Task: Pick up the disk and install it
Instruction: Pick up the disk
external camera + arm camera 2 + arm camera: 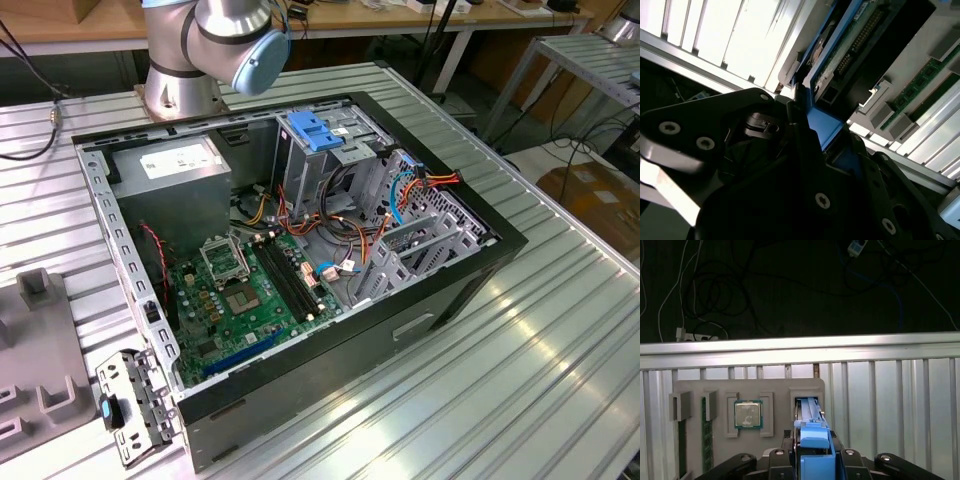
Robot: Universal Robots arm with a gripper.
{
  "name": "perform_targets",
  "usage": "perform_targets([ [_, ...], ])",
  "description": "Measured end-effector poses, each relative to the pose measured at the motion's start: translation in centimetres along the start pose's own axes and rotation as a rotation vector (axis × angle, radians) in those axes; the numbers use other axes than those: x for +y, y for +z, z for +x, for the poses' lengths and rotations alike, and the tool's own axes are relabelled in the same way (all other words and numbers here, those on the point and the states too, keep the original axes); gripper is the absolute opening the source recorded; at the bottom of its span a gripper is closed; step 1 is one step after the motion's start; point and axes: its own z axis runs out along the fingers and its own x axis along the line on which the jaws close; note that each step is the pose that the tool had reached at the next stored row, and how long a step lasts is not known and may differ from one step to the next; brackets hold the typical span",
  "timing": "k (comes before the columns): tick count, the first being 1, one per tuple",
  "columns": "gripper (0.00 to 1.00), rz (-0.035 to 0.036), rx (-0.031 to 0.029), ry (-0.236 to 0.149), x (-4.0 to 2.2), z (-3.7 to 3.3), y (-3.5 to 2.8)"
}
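In the first wrist view a grey tray point(775, 387) lies on the desk. Going left to right, it holds green memory sticks point(704, 430), then a square chip point(748, 414), then the disk point(810, 412). The disk stands on its edge, with its far end at a slot in the tray. I cannot tell if that end is out of the slot. The pincer point(814, 460) is pinching the disk, with one finger on each side of its blue plastic edge.

What could go wrong? I think the disk could slip, because the fingers grip smooth plastic near one end. If it tips, it could rub or jam on the slot wall. It could also bump the chip, which sits near it.

In the exterior view the desk point(520, 400) is shiny metal with long ribs. The grey tray sits at the exterior view's left. In the middle is the open computer case point(400, 330). Inside it are a green board point(240, 300), many coloured wires point(330, 225) and a blue latch point(318, 130) on top of a metal cage. Those loose wires could snag the disk. The robot arm point(215, 40) stands behind the case. At the exterior view's right, past the desk, a brown box point(595, 200) lies on the floor. Other wooden desks point(400, 18) run along the back of the room.
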Motion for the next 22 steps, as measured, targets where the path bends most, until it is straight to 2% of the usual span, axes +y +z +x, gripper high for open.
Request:
perform_targets([
  [5,0.37,0.0003,0.0028,0.0,0.0,0.0,-0.32],
  [11,0.37,0.0004,0.0088,0.0,0.0,0.0,-0.64],
  [14,0.37,0.0008,0.0145,0.0,0.01,-0.01,-1.12],
  [22,0.37,0.0009,0.0171,0.0,0.02,-0.01,-2.75],
])
